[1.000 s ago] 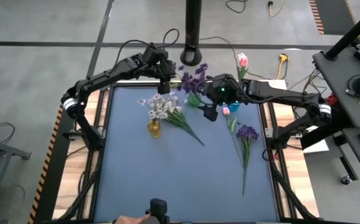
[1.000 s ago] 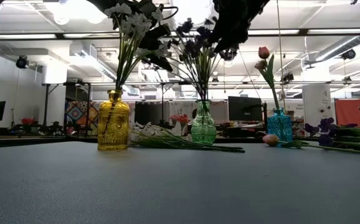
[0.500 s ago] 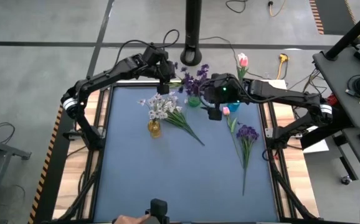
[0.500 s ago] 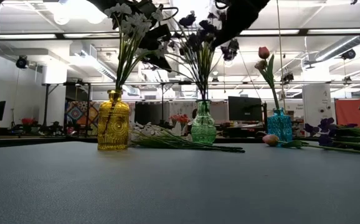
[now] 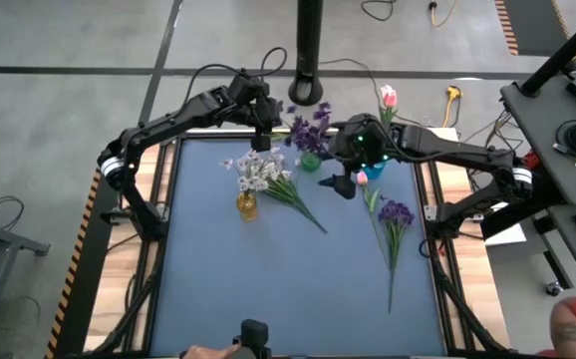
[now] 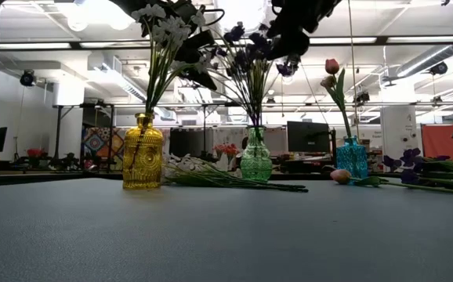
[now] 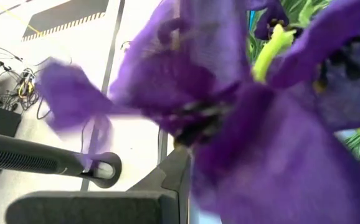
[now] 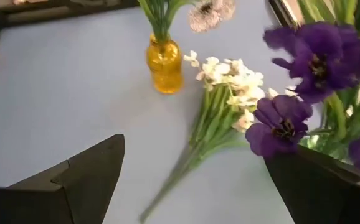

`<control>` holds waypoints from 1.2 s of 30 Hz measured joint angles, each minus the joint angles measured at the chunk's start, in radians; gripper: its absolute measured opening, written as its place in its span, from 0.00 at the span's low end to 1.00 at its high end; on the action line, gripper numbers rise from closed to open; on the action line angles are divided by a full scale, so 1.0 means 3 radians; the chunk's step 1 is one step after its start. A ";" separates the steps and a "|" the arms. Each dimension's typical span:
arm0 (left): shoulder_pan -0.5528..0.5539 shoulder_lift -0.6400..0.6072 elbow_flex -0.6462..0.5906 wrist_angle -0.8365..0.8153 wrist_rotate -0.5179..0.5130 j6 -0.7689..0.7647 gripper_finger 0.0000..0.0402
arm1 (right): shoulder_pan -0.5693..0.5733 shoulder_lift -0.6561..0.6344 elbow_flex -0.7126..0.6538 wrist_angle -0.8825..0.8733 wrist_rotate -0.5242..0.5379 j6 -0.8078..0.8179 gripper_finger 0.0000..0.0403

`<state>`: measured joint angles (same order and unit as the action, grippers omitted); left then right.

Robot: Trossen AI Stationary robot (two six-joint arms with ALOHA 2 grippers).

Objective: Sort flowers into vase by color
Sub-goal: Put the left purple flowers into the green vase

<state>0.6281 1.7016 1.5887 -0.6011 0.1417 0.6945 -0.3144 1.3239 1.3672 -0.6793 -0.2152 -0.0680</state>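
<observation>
Centrally, ribbed green glass vase (image 6: 255,160)

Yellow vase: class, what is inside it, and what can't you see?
The yellow vase holds white flowers on green stems. The stem ends inside cannot be made out through the glass.

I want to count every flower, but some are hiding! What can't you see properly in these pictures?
- Left wrist view: purple blossoms cover the middle and right, blurred, hiding the table.
- Low view: both grippers are cut off by the top edge.
- High view: the green vase is mostly hidden under purple flowers.
- Right wrist view: purple flowers cut off by the edge.
</observation>
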 joint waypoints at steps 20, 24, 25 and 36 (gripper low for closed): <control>0.0000 0.0000 0.0001 -0.0005 0.0000 -0.0001 0.11 | -0.0212 0.0069 0.0001 0.0110 -0.1750 0.0856 0.92; 0.0000 0.0000 0.0001 -0.0005 0.0000 -0.0003 0.11 | -0.0248 0.0069 0.0001 0.0072 -0.1724 0.1084 0.92; 0.0000 0.0000 0.0001 -0.0005 0.0000 -0.0003 0.11 | -0.0262 0.0069 0.0001 0.0048 -0.1707 0.1126 0.92; 0.0000 0.0000 0.0001 -0.0006 0.0000 -0.0004 0.11 | -0.0347 0.0249 0.0001 -0.0188 -0.1323 0.1201 0.92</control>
<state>0.6281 1.7016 1.5890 -0.6029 0.1417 0.6932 -0.4186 1.3986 1.3674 -0.7357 -0.6122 0.2923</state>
